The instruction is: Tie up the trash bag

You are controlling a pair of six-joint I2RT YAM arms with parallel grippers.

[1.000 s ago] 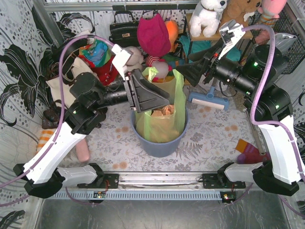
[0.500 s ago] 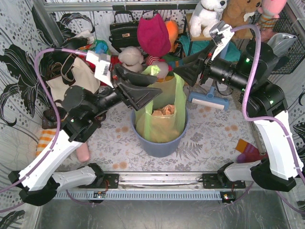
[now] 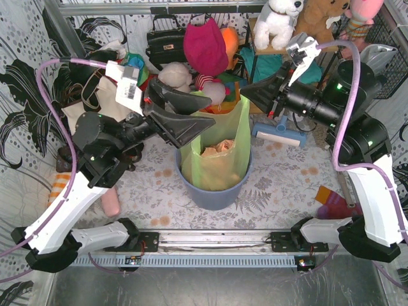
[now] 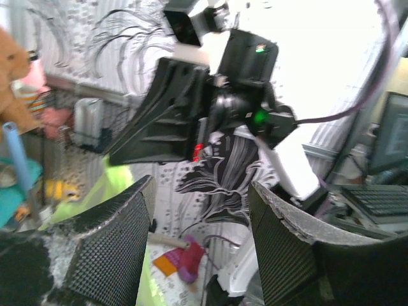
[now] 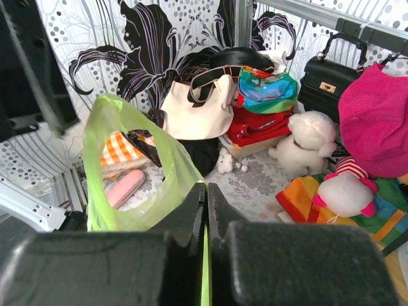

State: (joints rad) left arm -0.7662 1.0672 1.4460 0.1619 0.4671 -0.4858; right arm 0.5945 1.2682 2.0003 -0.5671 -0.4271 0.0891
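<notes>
The lime-green trash bag (image 3: pixel 220 162) sits in a round blue bin (image 3: pixel 213 194), with crumpled brown paper showing inside. My right gripper (image 3: pixel 243 95) is shut on the bag's right handle, which is pulled up taut. In the right wrist view the jaws (image 5: pixel 206 189) pinch a thin strip of green film, and the bag's other handle loop (image 5: pixel 111 159) stands open beyond them. My left gripper (image 3: pixel 209 113) hovers open over the bag's left rim. In the left wrist view its fingers (image 4: pixel 108 248) hold nothing, and green plastic (image 4: pixel 111 185) lies just outside the left finger.
Clutter lines the back wall: a cream tote bag (image 3: pixel 95 105), a black handbag (image 3: pixel 166 38), a magenta hat (image 3: pixel 205 46) and plush toys (image 3: pixel 277 22). A blue brush (image 3: pixel 277 132) lies right of the bin. A striped sock (image 3: pixel 331 204) and a pink case (image 3: pixel 111 201) lie on the table.
My right gripper has closed on the bag's right handle. The left arm has swung back and up to the left, its open jaws turned over the bag's rim.
</notes>
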